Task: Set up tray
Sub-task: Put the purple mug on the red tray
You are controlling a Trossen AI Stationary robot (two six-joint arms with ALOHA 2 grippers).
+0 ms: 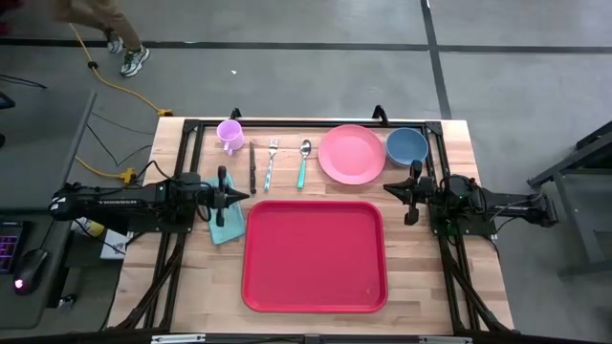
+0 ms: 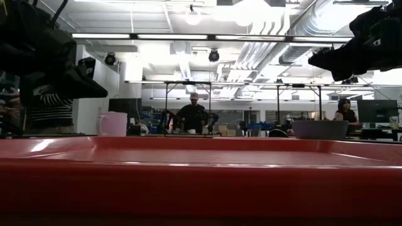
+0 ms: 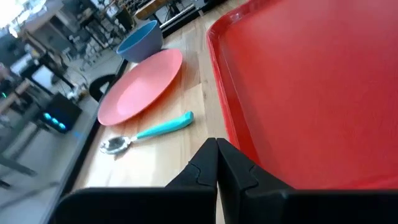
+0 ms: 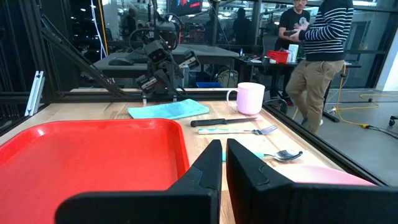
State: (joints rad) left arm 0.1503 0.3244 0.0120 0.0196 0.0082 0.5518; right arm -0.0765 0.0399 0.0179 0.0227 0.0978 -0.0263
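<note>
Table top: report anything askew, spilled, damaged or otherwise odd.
Nothing stands out. The red tray lies square and bare. Behind it the mug, knife, fork, spoon, pink plate and blue bowl stand in a tidy row. The teal cloth lies beside the tray.

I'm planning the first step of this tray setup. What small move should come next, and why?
Probably open the right gripper and reach to the pink plate. The red tray holds nothing, both grippers are shut and hold nothing, and the plate lies just beyond the tray beside the right arm. The left gripper waits over the teal cloth.
</note>
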